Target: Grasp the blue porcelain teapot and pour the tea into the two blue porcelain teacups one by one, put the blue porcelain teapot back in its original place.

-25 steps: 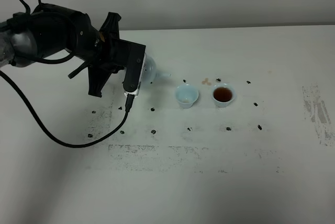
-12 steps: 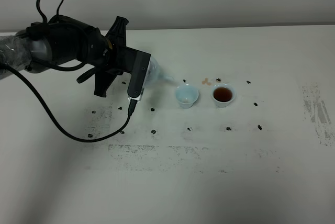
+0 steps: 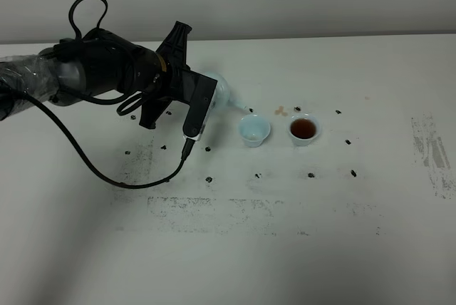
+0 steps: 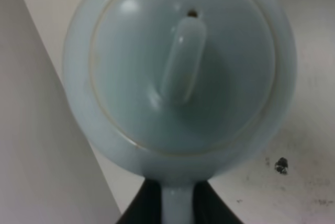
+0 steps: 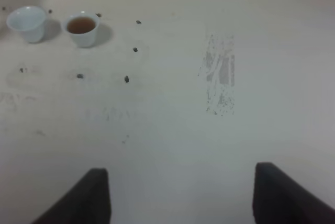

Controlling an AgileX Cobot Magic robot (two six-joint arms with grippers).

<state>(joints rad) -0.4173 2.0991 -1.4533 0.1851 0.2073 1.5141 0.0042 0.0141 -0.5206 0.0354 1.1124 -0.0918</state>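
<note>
The left gripper [image 3: 199, 98] is clamped on the handle of the blue porcelain teapot [image 3: 219, 90], holding it tilted over the worktop [image 3: 285, 234]. Its spout is aimed at the left teacup [image 3: 254, 130], which looks empty and probably gets filled next. The right teacup [image 3: 303, 129] holds brown tea. The right gripper [image 5: 180, 198] hangs wide open near the right edge.

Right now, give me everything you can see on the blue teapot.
The teapot is round, pale sky-blue and glossy, like glazed porcelain. Its lid is seated, with an elongated knob and a small vent hole beside it. The left tool is shut on the handle, dark fingers either side; nothing else touches the pot. It appears held off the table, tipped so the thin spout points down toward the near rim of the empty-looking cup. No stream is visible.
</note>
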